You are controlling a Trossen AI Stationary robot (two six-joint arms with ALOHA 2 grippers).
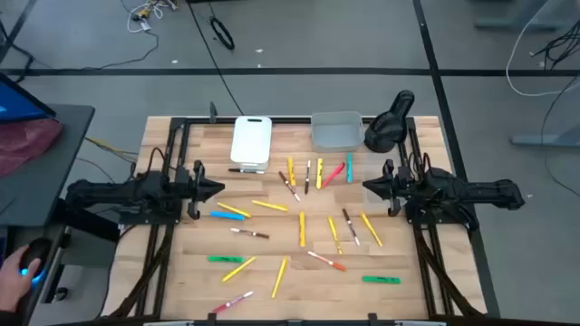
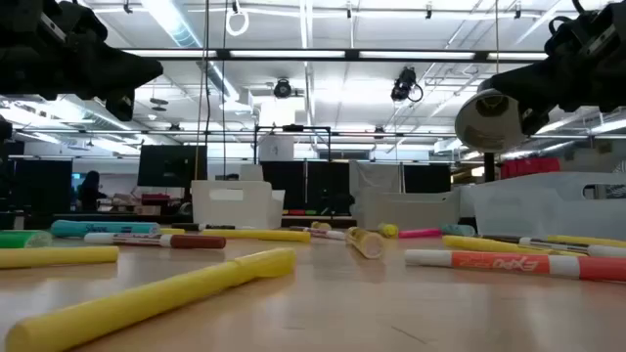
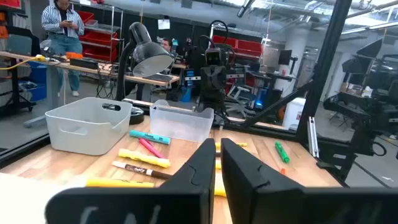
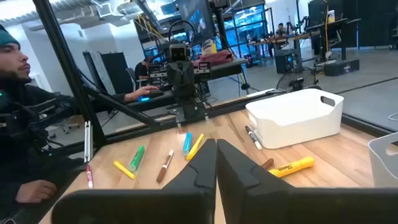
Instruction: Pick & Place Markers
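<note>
While the markers (image 1: 302,228) lie scattered across the middle of the tabletop (image 1: 181,272), both arms hover above its side edges. The left gripper (image 1: 217,188) and right gripper (image 1: 366,186) each hold their fingers nearly closed, empty. A white bin (image 1: 251,140) and a grey bin (image 1: 336,130) sit at the far edge.

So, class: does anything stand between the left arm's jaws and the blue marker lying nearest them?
A yellow marker does. The left gripper hangs over bare table, and the blue marker lies just beside it, with a yellow marker but no bin between.
</note>
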